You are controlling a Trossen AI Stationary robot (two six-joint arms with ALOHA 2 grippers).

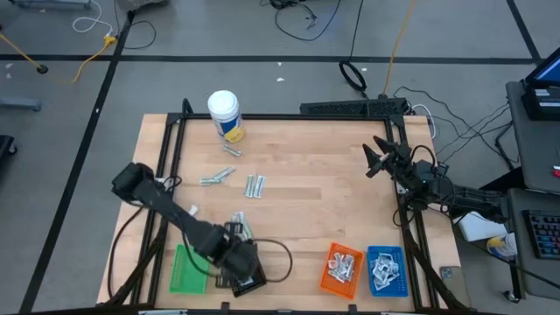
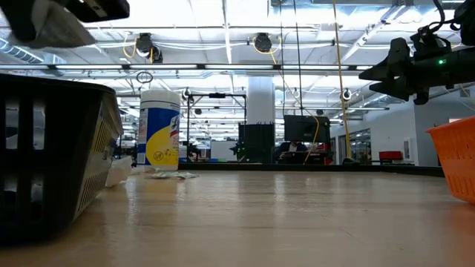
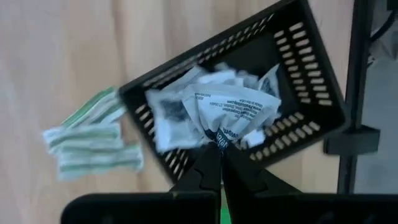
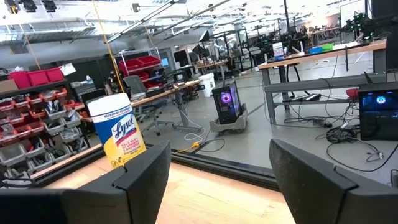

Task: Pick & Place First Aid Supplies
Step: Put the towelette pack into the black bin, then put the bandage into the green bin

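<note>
The left gripper (image 3: pixel 219 149) has its fingers pinched tight on the bottom edge of a crumpled white sachet (image 3: pixel 231 111), hanging it right over the black tray (image 3: pixel 311 93), which already has a pile of packets in it. My worry is that the pinch only has a corner, so the sachet could flop sideways when it lets go and catch on the tray wall or slide over the rim onto the wood. Just outside the tray there's a little stack of grey-green strips (image 3: pixel 90 140) lying against its rim, and if the arm drops low it could nudge those or shove the tray itself, since nothing seems to pin it down. From above, the tray sits near the front edge of the table (image 1: pixel 289 153), with the green tray (image 1: pixel 185 267) right beside it, so there isn't much slack on that side. The middle of the table has plenty of room, just a few loose strips (image 1: pixel 254 185) and another small bunch (image 1: pixel 219 177) well apart from the trays. The white bottle (image 1: pixel 224 114) stands at the far edge, out of the way. The right gripper (image 1: pixel 378 159) waits over the right side with its fingers spread wide, holding nothing, well clear of the orange tray (image 1: pixel 340 268) and blue tray (image 1: pixel 387 268).
</note>
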